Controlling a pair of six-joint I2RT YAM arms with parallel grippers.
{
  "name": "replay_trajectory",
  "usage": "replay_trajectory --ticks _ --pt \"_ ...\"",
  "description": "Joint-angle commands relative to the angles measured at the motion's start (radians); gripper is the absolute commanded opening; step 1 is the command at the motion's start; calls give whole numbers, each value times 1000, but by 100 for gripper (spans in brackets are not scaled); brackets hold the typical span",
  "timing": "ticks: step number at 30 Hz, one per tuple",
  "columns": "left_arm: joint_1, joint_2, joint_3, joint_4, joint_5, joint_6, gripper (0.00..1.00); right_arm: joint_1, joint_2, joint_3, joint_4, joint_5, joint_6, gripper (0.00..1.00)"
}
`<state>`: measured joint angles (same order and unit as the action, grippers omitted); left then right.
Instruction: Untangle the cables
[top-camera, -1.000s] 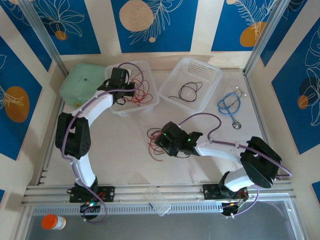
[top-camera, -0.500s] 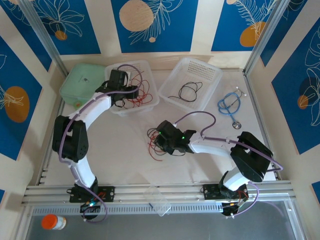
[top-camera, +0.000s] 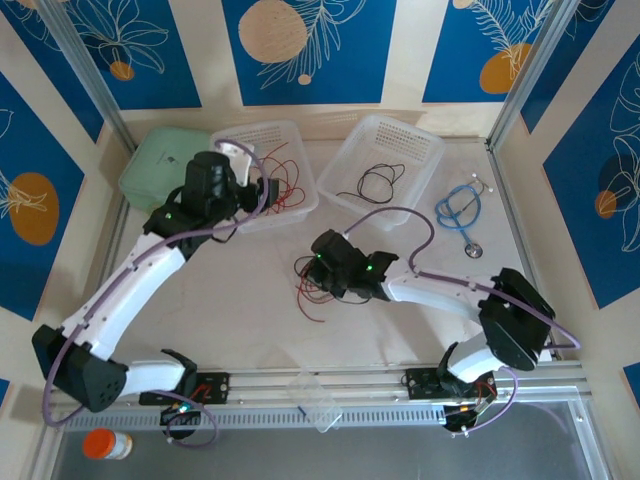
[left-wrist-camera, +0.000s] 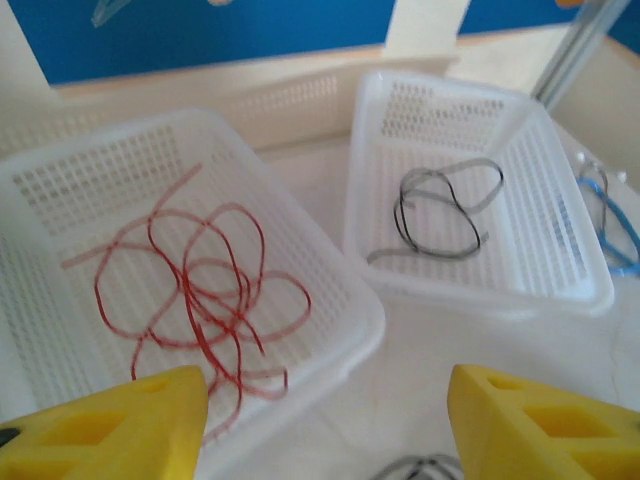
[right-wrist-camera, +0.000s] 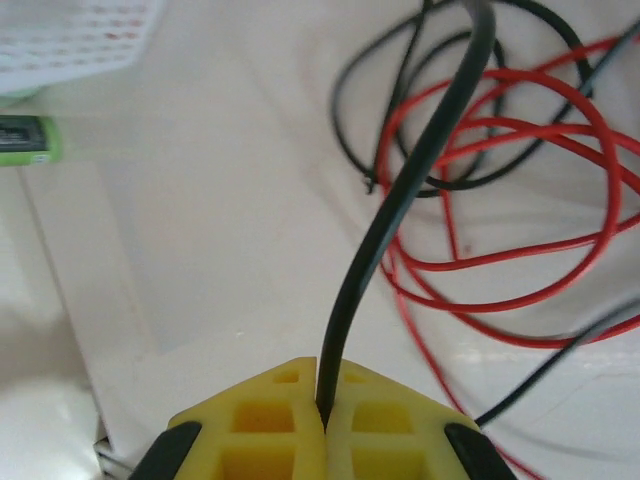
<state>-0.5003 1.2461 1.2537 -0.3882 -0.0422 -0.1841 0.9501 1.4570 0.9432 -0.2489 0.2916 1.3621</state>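
- White table (top-camera: 230, 320), blue patterned walls around: the sorting looks partly done.
- At eleven o'clock, one basket (left-wrist-camera: 60, 190) holds loose red cables (left-wrist-camera: 215, 300); at one o'clock, the other basket (left-wrist-camera: 560, 240) holds a black cable (left-wrist-camera: 402, 215).
- My left fingers (left-wrist-camera: 120, 425) gape wide, empty.
- My right fingers (right-wrist-camera: 335, 420) pinch a black strand (right-wrist-camera: 400, 190) of the mid-table tangle (top-camera: 312, 285), which is left to separate.

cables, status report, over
Right gripper shut on black cable at the table tangle. Left gripper open, empty, by the basket of red cables. Red loops cross the held cable.
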Motion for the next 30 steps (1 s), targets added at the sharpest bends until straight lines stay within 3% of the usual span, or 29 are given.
replay_trajectory --ticks 1,9,13,22,30 --pt "-27 -31 -91 -56 -9 -41 61 8 -97 59 -92 79 -101 0" --pt "-96 -131 -243 -51 -53 -91 58 -24 -216 168 -204 135 -242 0" --pt "-98 -154 -271 -53 -48 -109 57 -98 -237 262 -252 110 -343 0" --pt "-106 -148 -275 -48 -21 -124 57 -378 -221 435 -284 -107 -500 0" --pt "-123 -131 -270 -43 -7 -132 57 -620 -3 630 -322 -326 -599 0"
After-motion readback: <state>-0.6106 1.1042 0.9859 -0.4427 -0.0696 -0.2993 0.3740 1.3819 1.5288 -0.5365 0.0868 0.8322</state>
